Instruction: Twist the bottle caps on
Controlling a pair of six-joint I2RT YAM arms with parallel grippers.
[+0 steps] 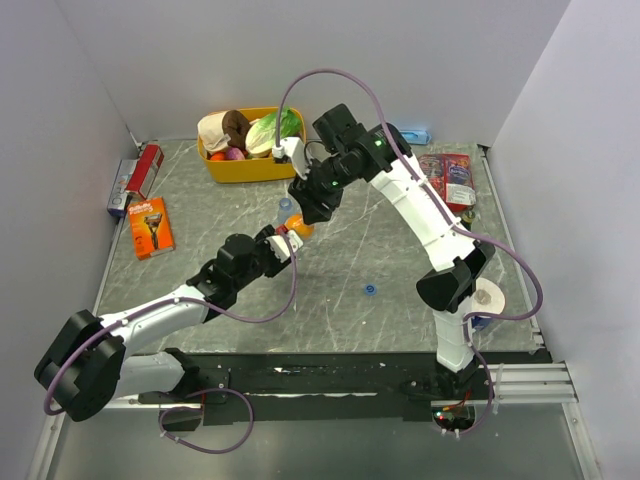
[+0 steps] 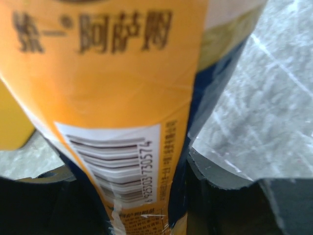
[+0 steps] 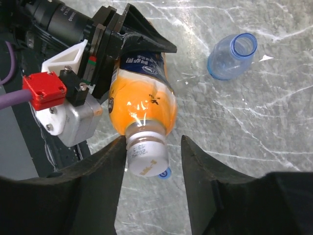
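The orange bottle (image 3: pixel 144 105) is seen clamped around its labelled body by the left gripper (image 1: pixel 282 243) near the middle of the marbled table (image 1: pixel 400 250), the fingers pressed tight against the label. The white cap (image 3: pixel 146 157) is seated on the bottle's neck. The right gripper (image 3: pixel 151 147) is hung over it from above with the jaws parted to either side of the cap: one finger is shown at the cap's edge, the other clearly apart from it, so nothing is pinched. In the top view the cap is hidden by the right wrist. The clear bottle (image 3: pixel 232 56) is stood just beside the orange one, on its far side, its mouth uncapped. The blue cap (image 1: pixel 371 290) is left lying alone on the table, nearer the arm bases and well apart from both bottles. A yellow basket (image 1: pixel 240 172) of food is placed at the far edge, an orange razor pack (image 1: pixel 152 227) to the left, red packets (image 1: pixel 448 178) to the right, and a round can (image 1: pixel 490 296) is half covered by the right arm
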